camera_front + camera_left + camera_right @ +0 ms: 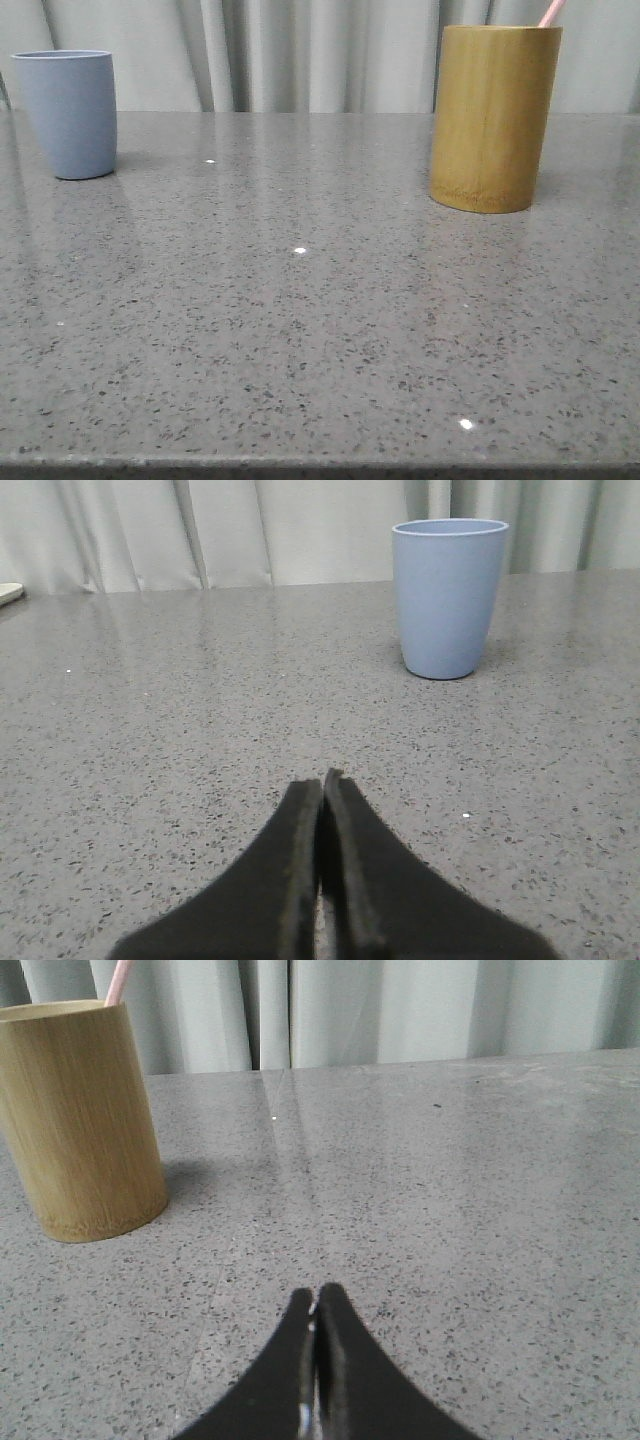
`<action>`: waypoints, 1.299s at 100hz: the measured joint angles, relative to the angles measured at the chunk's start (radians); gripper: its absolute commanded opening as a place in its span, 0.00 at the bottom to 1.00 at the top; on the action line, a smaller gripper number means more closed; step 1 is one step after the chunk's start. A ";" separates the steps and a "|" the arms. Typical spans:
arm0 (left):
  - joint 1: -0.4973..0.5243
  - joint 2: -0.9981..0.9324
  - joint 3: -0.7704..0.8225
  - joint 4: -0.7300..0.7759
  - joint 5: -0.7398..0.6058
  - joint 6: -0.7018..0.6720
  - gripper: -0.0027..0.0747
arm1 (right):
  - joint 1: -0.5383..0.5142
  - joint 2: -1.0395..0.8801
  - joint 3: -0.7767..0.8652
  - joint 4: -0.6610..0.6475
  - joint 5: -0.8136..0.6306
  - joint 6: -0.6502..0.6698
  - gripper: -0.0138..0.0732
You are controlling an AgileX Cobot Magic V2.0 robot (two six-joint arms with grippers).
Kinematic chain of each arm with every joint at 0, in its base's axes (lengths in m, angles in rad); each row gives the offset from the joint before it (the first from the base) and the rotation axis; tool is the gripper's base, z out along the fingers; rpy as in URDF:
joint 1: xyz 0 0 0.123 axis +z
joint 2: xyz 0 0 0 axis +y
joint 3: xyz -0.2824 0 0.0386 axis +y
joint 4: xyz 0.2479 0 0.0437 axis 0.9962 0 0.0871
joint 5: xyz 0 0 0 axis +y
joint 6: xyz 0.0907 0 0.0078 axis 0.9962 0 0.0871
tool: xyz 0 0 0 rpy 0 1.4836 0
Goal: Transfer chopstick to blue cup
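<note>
The blue cup (68, 112) stands upright at the table's far left; it also shows in the left wrist view (447, 596). A pale pink chopstick (550, 12) sticks out of the yellow-brown bamboo holder (493, 117) at the far right; the right wrist view shows the holder (80, 1120) and the chopstick tip (118, 980). My left gripper (322, 780) is shut and empty, low over the table, well short of the blue cup. My right gripper (316, 1295) is shut and empty, apart from the holder. Neither gripper shows in the front view.
The grey speckled stone table (300, 320) runs to pale curtains (300, 50) behind. Its front edge lies along the bottom of the front view. A pale object's edge (8, 592) shows at the far side in the left wrist view.
</note>
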 measured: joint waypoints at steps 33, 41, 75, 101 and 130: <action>0.000 0.000 0.000 0.000 0.000 0.000 0.01 | 0.000 0.000 0.000 0.000 -0.021 0.000 0.09; 0.000 0.000 0.000 0.000 -0.007 0.000 0.01 | 0.000 0.000 0.000 0.000 -0.055 0.000 0.09; 0.000 0.003 -0.114 -0.041 0.041 0.000 0.01 | 0.000 0.000 -0.139 0.000 0.046 0.000 0.09; 0.000 0.200 -0.401 -0.064 0.259 0.000 0.01 | 0.000 0.115 -0.386 0.000 0.287 0.000 0.09; 0.000 0.475 -0.719 -0.118 0.531 0.000 0.01 | 0.000 0.355 -0.651 0.010 0.571 0.000 0.09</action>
